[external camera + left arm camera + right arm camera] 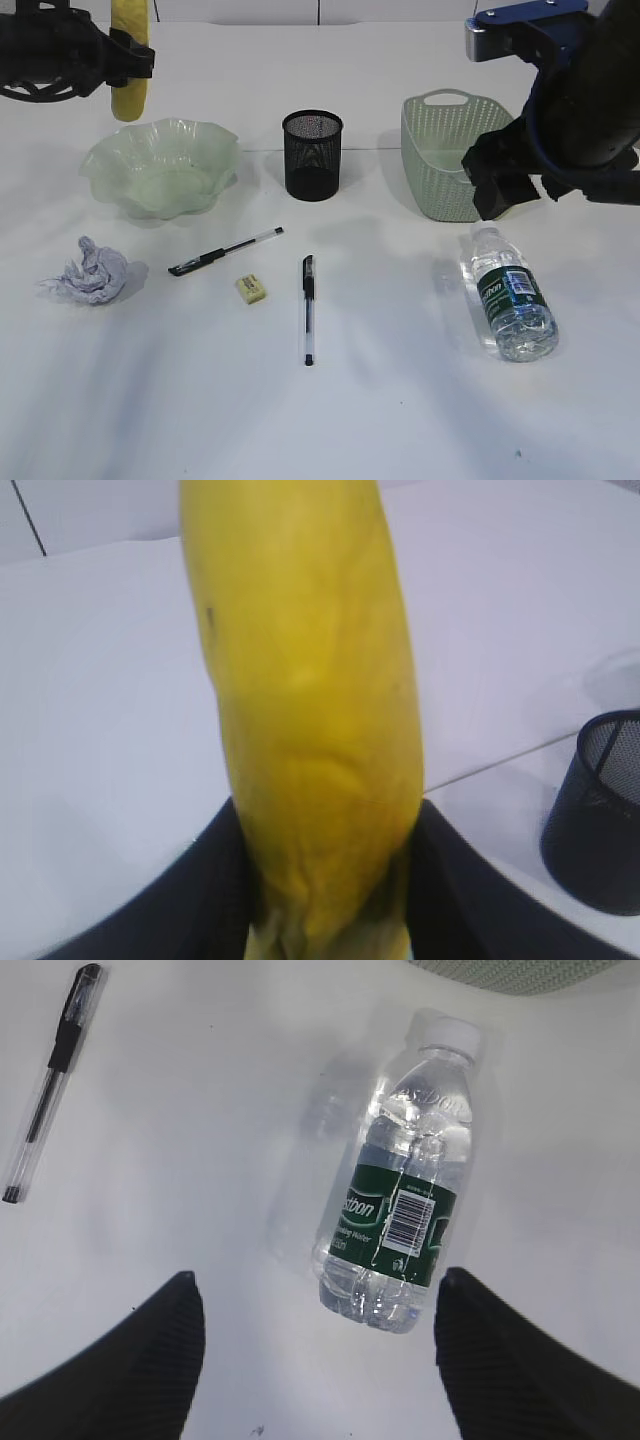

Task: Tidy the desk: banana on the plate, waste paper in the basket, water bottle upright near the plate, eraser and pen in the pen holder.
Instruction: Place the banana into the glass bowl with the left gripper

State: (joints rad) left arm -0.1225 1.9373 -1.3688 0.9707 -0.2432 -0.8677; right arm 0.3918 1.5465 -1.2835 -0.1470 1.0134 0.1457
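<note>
The left gripper (330,880) has its jaws closed on the banana (305,710), which hangs upright in the air at about 11 o'clock of the plate (160,168), above the table (400,400) and not yet over the dish. The banana is soft and bruises under pressure, so the grip across its thick middle looks sensible; it should be lowered until it rests in the bowl rather than dropped, because the plate looks like glass and its ruffled rim could chip.

The right gripper (315,1330) hovers with jaws wide apart directly over the water bottle (400,1200), which lies on its side at 5 o'clock of the basket (450,150), cap pointing toward the basket. The bottle appears partly or mostly filled, so it is likely fairly heavy, and its thin clear wall is smooth and will dent; taking it across the labelled belly gives the most friction, and it may roll if nudged first.

The waste paper (90,272) sits at 7 o'clock of the plate; it is light and springy and can be pinched anywhere. The eraser (251,289) lies flat at 7 o'clock of the pen holder (312,155), between two pens (308,308); it is small and low, so the jaws must come down to the table. The pens are slim, slick and prone to roll; mid-barrel is the best hold.
</note>
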